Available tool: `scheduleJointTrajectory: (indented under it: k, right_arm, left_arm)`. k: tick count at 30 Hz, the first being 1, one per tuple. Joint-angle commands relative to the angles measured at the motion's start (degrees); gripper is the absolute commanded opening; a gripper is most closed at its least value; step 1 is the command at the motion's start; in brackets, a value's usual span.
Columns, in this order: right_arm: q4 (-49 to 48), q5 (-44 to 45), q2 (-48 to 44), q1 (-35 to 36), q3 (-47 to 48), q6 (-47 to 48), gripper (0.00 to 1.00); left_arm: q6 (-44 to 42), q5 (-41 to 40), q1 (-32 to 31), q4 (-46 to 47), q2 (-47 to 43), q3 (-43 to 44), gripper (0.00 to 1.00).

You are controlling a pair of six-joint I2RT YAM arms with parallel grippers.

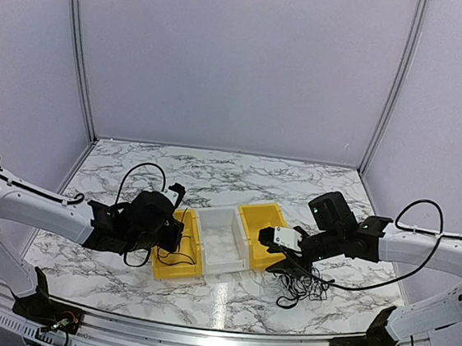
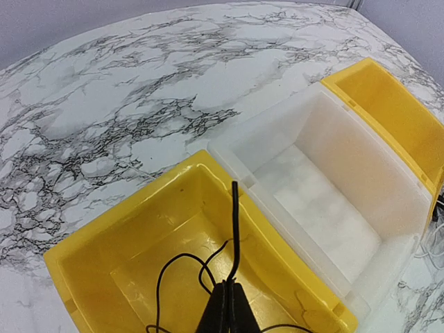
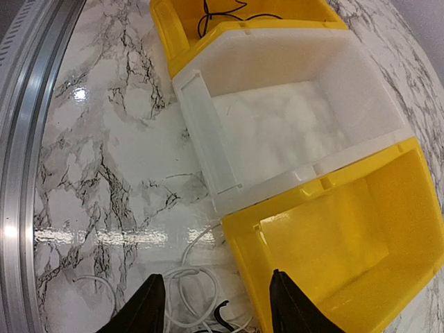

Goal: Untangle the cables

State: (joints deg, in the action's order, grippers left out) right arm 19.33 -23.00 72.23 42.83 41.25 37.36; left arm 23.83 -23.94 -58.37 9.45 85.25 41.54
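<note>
Our left gripper [image 2: 227, 297] is pinched fully closed on a black cable [image 2: 235, 222]. A short stiff end stands out beyond its tips, and thin loops trail beneath it into the left yellow bin [image 2: 104, 236]. Past that bin sit the white bin [image 2: 277, 135] and then the right yellow bin [image 3: 388, 187]. Our right gripper [image 3: 216, 277] hangs with its jaws half open, holding nothing. Just below, between its fingers, lie loops of the pale cable [image 3: 187, 288], part of the tangle [image 1: 297, 289] on the table [image 3: 104, 173]. We judge these wires light, limp and quick to snag. We would take one by a free loop or plug end, not at the knot.
</note>
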Motion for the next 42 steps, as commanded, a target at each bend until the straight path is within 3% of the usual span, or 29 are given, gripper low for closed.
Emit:
scheduleJointTrajectory:
  k: [1, 7, 16, 24, 34, 42]
  right_arm:
    - [0.1, 0.0, 0.0, -0.4, 0.1, 0.4, 0.51]
    - [0.3, -0.4, -0.1, -0.4, 0.3, 0.4, 0.51]
    - [0.5, -0.6, -0.8, -0.4, 0.2, 0.2, 0.51]
    - [0.7, -1.2, -1.9, -0.4, 0.6, -0.3, 0.51]
    - [4.7, 1.0, -7.0, -0.5, 2.6, 0.2, 0.52]
    - [10.3, 4.5, -9.3, -1.0, 5.0, 1.1, 0.51]
  left_arm:
    - [5.9, -1.0, 0.2, -11.0, 2.0, 4.5, 0.00]
    - [8.7, 0.0, 0.2, -15.8, 5.8, 8.3, 0.00]
    - [9.7, 1.1, 0.3, -15.9, 9.5, 10.9, 0.00]
    - [9.9, 1.7, 0.3, -18.0, 5.3, 11.6, 0.00]
    - [9.2, -0.1, 0.3, -23.9, -2.0, 12.5, 0.35]
    - [7.6, -1.3, 0.2, -25.5, -4.7, 13.5, 0.41]
